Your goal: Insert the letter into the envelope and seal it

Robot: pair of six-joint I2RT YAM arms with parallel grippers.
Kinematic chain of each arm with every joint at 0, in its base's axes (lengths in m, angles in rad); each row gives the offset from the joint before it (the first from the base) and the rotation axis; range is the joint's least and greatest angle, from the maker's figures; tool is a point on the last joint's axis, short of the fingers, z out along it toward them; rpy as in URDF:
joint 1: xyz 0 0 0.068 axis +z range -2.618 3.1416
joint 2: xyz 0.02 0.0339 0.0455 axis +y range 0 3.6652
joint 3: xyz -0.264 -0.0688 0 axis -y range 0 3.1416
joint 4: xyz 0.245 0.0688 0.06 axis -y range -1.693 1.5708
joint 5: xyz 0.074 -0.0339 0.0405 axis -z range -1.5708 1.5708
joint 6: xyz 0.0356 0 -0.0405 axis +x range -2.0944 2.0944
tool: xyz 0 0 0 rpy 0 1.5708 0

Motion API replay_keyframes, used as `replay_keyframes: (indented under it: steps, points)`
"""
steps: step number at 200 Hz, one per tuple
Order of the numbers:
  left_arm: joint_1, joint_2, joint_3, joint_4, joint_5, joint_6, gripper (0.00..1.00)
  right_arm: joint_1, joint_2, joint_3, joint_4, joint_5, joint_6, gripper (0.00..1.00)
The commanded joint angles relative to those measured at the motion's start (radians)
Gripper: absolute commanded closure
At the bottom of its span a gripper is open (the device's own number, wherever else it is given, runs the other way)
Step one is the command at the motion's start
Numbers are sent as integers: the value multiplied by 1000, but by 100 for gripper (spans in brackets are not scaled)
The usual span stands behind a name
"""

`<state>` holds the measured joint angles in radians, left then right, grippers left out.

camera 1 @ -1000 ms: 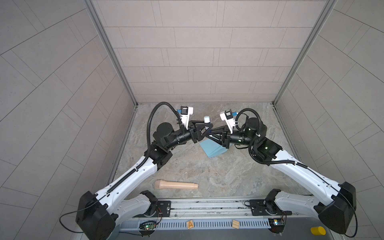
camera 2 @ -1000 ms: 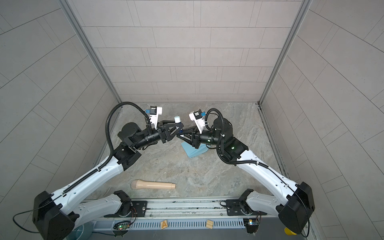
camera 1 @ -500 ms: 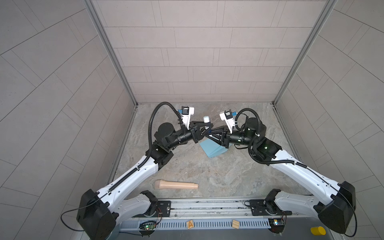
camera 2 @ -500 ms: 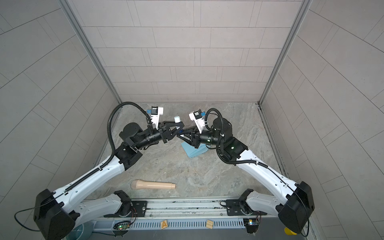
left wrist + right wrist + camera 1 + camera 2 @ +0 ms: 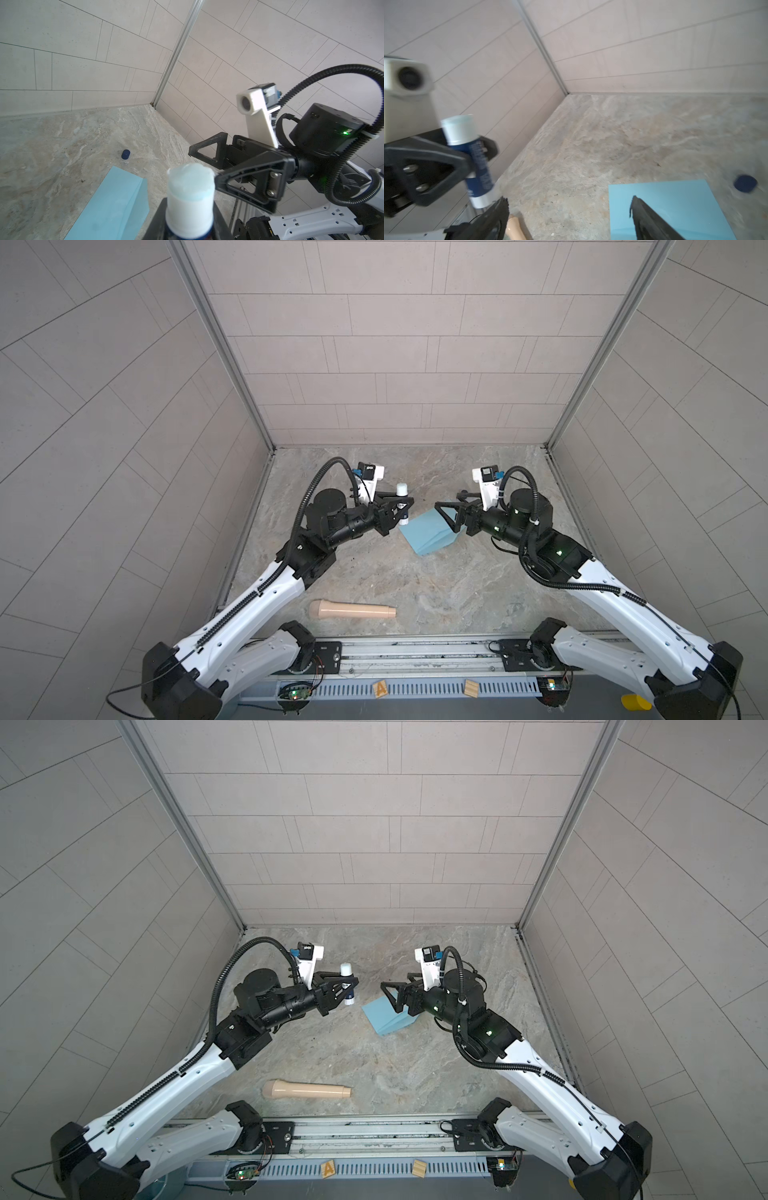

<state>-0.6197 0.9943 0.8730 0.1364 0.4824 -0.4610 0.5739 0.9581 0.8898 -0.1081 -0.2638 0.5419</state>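
Glue stick [image 5: 401, 490] in left claw [image 5: 402, 512], envelope [image 5: 424, 533] flat

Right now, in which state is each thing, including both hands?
left hand: shut on the glue stick.
right hand: open, empty, above the envelope.
glue stick: uncapped, held in the air.
cap: off, on the table.
envelope: flat on the table.
beige stick: lying untouched.

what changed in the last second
The right gripper drew back to the right, away from the glue stick, and opened. The left gripper still holds the glue stick; the envelope and beige tool stayed put.
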Motion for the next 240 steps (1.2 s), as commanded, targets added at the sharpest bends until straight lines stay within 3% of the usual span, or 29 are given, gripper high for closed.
replay_keyframes:
  steps: [1,42,99,169,240]
  points:
    - [2,-13,2,-29,-12,51,100,-46,-1,-64,-78,165,146,8]
    - [2,-19,-5,-50,-13,64,100,-126,45,-171,-63,175,347,9]
    - [2,-25,-14,-48,-12,61,100,-157,149,-305,73,170,565,23]
    - [3,-29,-18,-51,-16,59,100,-158,345,-313,206,97,650,43]
    - [3,-28,-23,-53,-19,63,100,-178,532,-240,275,-7,634,66]
